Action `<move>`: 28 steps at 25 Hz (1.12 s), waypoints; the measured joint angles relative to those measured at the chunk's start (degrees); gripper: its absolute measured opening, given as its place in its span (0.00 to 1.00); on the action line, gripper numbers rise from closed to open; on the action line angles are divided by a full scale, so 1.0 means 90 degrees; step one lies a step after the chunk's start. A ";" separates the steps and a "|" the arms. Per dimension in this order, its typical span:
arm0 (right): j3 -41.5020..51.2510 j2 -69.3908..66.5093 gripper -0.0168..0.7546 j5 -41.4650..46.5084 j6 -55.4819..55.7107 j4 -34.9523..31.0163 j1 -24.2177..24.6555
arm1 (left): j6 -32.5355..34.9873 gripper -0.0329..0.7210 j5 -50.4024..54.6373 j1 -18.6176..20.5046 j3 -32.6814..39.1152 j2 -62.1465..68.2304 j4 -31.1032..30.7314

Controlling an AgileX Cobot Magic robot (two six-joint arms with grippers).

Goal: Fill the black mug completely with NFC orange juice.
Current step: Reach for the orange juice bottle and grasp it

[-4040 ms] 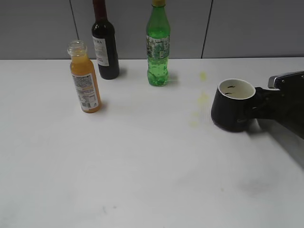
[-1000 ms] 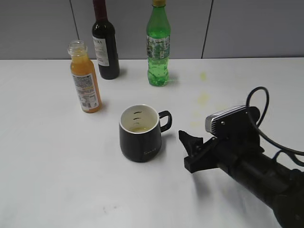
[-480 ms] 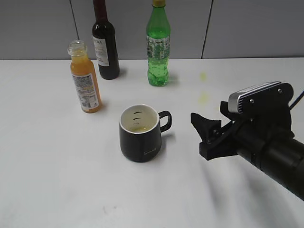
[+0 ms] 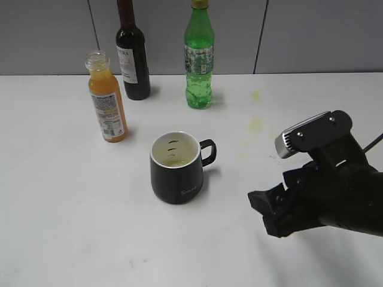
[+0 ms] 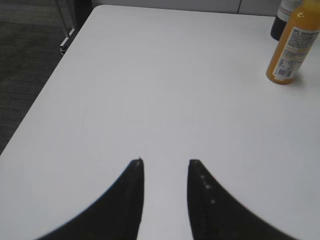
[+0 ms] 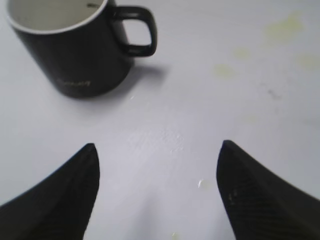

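The black mug stands upright in the middle of the white table, handle to the right, with only a thin yellowish trace at the bottom of its white inside. It also shows at the top left of the right wrist view. The NFC orange juice bottle stands uncapped at the back left, almost full; the left wrist view shows it at the upper right. My right gripper is open and empty, to the right of the mug and apart from it. My left gripper is open and empty over bare table.
A dark wine bottle and a green soda bottle stand at the back by the grey wall. Yellow juice stains mark the table right of the mug. The table's left edge drops to a dark floor.
Four seconds ago my right gripper held the mug at the right. The mug now stands in the middle, and the open gripper has drawn back from it toward the lower right.
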State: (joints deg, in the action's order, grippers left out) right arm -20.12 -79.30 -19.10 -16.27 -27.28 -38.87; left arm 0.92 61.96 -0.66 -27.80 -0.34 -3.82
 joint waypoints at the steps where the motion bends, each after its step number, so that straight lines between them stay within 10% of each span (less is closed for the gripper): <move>1: -0.0107 0.0100 0.74 0.0492 -0.0083 -0.0057 0.0046 | 0.0000 0.36 0.0000 0.0000 0.0000 0.0000 0.0000; 7: -0.0563 0.0690 0.74 0.3245 0.0153 0.0408 0.0310 | 0.0000 0.36 0.0000 0.0000 0.0000 0.0000 0.0000; 15: -0.1269 0.2539 0.74 0.6260 0.2354 0.3181 0.0310 | 0.0000 0.36 0.0000 0.0000 0.0000 0.0000 0.0000; 28: -0.1301 0.5893 0.74 0.7830 0.2627 0.3362 0.2212 | 0.0000 0.36 0.0000 0.0000 0.0000 0.0000 0.0000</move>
State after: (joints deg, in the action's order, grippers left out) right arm -31.83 -26.26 51.38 7.37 2.98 -18.96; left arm 0.92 61.96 -0.66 -27.80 -0.34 -3.82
